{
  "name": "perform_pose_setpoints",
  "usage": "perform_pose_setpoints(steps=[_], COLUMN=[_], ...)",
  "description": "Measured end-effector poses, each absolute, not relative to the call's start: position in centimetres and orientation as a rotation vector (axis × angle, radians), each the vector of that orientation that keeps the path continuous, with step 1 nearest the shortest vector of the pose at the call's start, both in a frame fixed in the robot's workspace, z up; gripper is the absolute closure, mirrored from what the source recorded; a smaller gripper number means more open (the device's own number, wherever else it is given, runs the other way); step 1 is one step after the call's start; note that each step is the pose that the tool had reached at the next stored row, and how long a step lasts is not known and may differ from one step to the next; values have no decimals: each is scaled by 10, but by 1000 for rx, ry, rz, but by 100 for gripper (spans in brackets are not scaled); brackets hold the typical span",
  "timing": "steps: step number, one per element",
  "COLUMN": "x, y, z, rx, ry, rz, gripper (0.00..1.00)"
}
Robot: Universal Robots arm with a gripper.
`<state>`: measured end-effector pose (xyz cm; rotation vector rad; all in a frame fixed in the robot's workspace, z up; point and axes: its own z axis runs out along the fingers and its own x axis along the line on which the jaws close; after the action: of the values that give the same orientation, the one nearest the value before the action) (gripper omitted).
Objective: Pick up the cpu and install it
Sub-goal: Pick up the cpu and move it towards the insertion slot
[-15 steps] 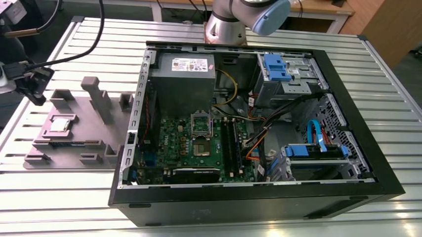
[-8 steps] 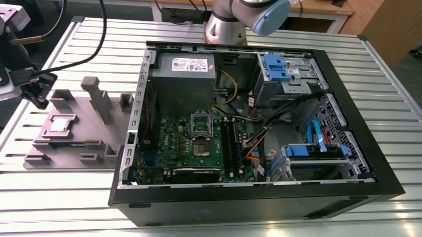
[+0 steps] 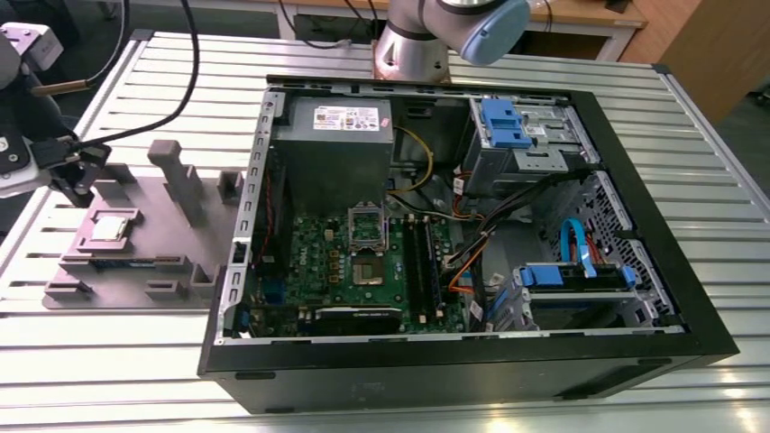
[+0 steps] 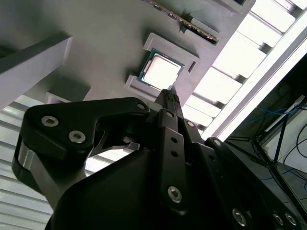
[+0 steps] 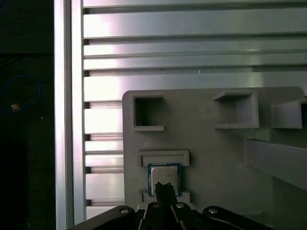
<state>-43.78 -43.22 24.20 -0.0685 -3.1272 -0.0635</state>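
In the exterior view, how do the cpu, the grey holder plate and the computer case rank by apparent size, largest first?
1. computer case
2. grey holder plate
3. cpu
The differences are plain.

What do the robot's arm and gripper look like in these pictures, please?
The arm is a silvery-grey tube with a pale blue round joint cap. The gripper is matt black: broad angular linkage plates studded with silver screw heads, narrowing to a slim tip. In the exterior view, black cables loop towards the wrist, beside a pale grey housing.
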Motion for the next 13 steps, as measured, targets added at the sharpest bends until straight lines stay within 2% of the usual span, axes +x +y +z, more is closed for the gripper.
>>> perform_pose_setpoints(steps=[13], x=[-435], y=[-432], z=[232], rx=[-32], ry=[-3120], rz=[-63], gripper=[89])
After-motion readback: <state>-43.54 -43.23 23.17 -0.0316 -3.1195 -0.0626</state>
